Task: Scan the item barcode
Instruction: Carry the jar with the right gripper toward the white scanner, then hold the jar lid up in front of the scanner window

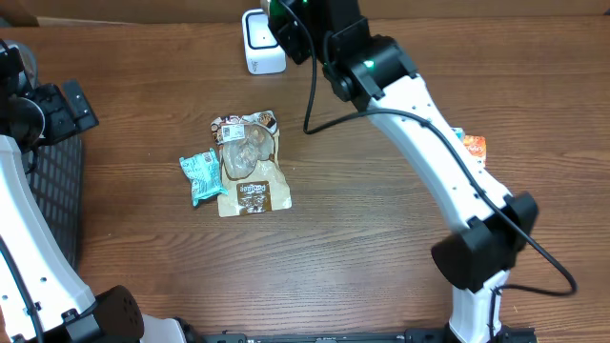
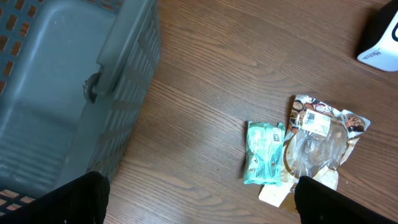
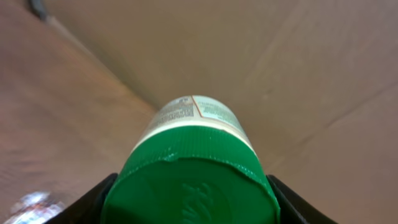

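I'm looking down on a brown wood-grain table (image 1: 381, 219) with cardboard walling behind it. The right gripper (image 3: 193, 202) is clamped on the green-capped bottle (image 3: 194, 112), held up at the far edge near the white scanner (image 1: 261, 43). Overhead gives me only a sliver of green there, probably the cap; the right wrist view shows lid and label plainly. The left gripper (image 2: 199, 193) hangs wide open and empty near the grey basket (image 2: 56, 93). Its camera shows the teal pouch (image 2: 264, 152) touching the brown snack bag (image 2: 323, 143). An orange packet (image 1: 474, 146) peeks from behind the right arm, overhead only
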Robot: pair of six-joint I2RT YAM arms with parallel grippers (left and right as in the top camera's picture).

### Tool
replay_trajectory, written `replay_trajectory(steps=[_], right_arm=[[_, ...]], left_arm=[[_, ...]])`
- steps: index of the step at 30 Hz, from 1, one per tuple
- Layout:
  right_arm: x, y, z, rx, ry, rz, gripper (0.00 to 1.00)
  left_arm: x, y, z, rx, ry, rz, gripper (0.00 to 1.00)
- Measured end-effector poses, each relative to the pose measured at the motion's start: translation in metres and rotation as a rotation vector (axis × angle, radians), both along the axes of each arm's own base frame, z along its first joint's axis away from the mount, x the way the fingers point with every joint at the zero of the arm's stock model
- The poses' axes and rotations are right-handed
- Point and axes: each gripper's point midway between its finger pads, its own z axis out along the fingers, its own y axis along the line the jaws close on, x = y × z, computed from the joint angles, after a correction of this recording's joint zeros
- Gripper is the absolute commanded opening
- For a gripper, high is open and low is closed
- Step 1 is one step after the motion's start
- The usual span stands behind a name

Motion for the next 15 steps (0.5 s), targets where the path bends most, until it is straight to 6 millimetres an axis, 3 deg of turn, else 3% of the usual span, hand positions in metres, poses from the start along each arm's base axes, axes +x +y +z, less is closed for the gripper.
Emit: replay_trajectory(steps=[3, 8, 12, 15], right_arm=[[0.021, 0.005, -0.014, -0.076, -0.068, 0.012, 0.42], [0.058, 0.021, -0.063, -0.282, -0.183, 0.098, 0.44], [0.074, 0.030, -0.098, -0.466, -0.255, 0.181, 0.43], [0.084, 0.036, -0.114, -0.554, -0.317, 0.220, 0.44]], left_arm=[[0.000, 0.000, 0.000, 0.000, 0.000, 0.000, 1.00], [0.000, 0.000, 0.000, 0.000, 0.000, 0.000, 0.99], [0.000, 0.000, 0.000, 0.000, 0.000, 0.000, 0.99], [0.000, 0.000, 0.000, 0.000, 0.000, 0.000, 1.00]])
